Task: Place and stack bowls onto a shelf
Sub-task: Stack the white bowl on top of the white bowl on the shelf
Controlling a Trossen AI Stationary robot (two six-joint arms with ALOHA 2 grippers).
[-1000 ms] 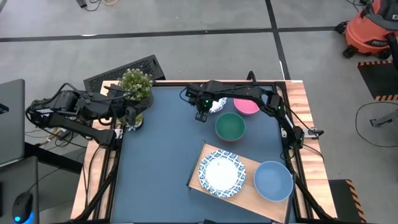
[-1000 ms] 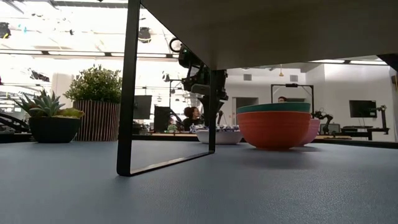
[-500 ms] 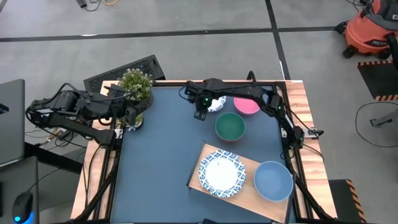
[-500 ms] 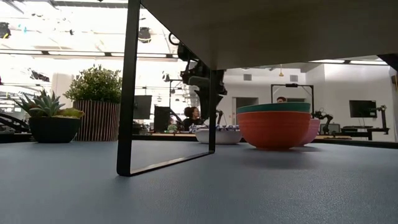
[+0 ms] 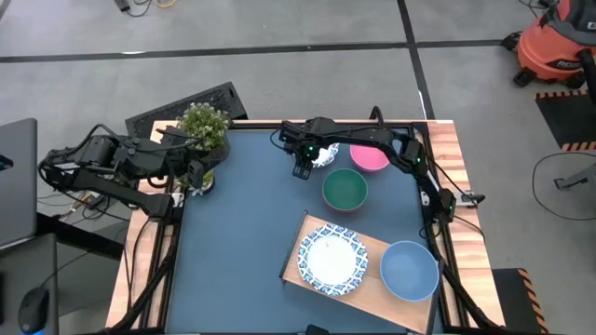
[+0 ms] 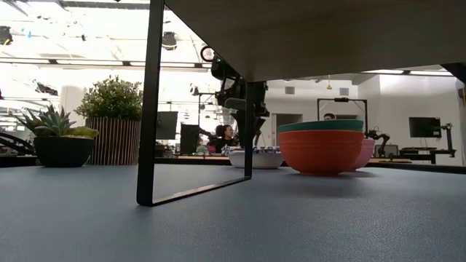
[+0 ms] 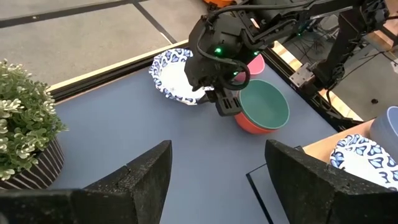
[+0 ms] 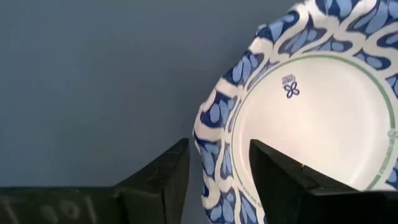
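A white bowl with a blue patterned rim (image 5: pixel 323 156) rests on its base on the dark blue tabletop at the far middle. My right gripper (image 8: pixel 217 158) is open, pointing down, with the bowl's left rim (image 8: pixel 214 143) between its fingers; I cannot tell whether they touch it. Beside it are a pink bowl (image 5: pixel 370 158) and a teal bowl (image 5: pixel 345 189) nested in a red one (image 6: pixel 320 151). On the shelf (image 5: pixel 377 249) sit a second white patterned bowl (image 5: pixel 328 258) and a blue bowl (image 5: pixel 408 270). My left gripper (image 7: pixel 217 152) waits open at the table's left edge.
A potted green plant (image 5: pixel 203 130) stands at the far left corner, next to my left arm. The shelf's dark metal leg (image 6: pixel 149 102) stands on the tabletop at the near right. Bare blue tabletop (image 5: pixel 242 233) lies between the plant and the shelf.
In the low view my right gripper has lifted slightly over the far white bowl and come back down to about where it was. The bowls have stayed in place.
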